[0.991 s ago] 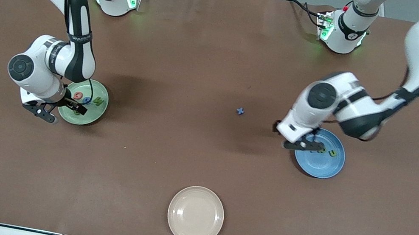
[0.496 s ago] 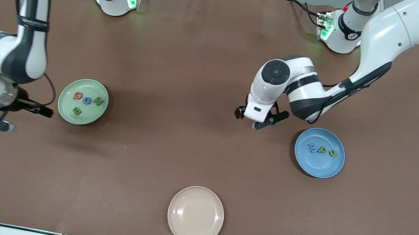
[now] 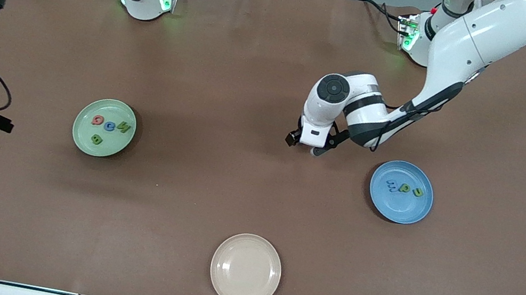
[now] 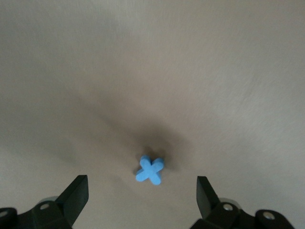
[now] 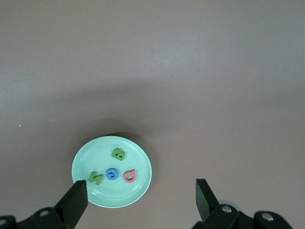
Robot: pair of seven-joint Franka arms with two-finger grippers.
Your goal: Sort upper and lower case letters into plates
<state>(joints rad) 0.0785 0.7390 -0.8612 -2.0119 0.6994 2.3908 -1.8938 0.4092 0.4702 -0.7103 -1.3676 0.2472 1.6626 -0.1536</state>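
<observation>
Fingers spread on both arms: left gripper [image 4: 142, 193] hangs low over the mid-counter with its fingers [image 4: 76, 191] wide apart, the blue x letter [image 4: 150, 170] lying flat on the brown counter [image 3: 211, 192] between and just ahead of the tips; the wide stance looks meant to straddle it for a pinch from both sides. Nearest the front camera, a cream plate [image 3: 245, 270], nothing in it, likely no part of the sort. Farther back, two plates well apart, one toward each arm's end. Mint green plate [image 3: 104, 127] holds four letters: red [image 3: 97, 120], blue [image 3: 109, 126], green [image 3: 124, 127] in a row, another green [image 3: 96, 140] nearer the camera; seemingly capitals. Blue plate [image 3: 401, 192] holds three: blue [image 3: 391, 183], green [image 3: 403, 188], yellow-green [image 3: 417, 192], seemingly lower case. The x is hidden under the left wrist in the front view. Right gripper [image 5: 138, 198] up at the counter's edge toward the right arm's end, fingers parted and holding nothing, looking down on the mint plate from a height; still moving away. Judgement: one letter left, and it reads as the last pick, bound for the blue plate beside the left arm.
</observation>
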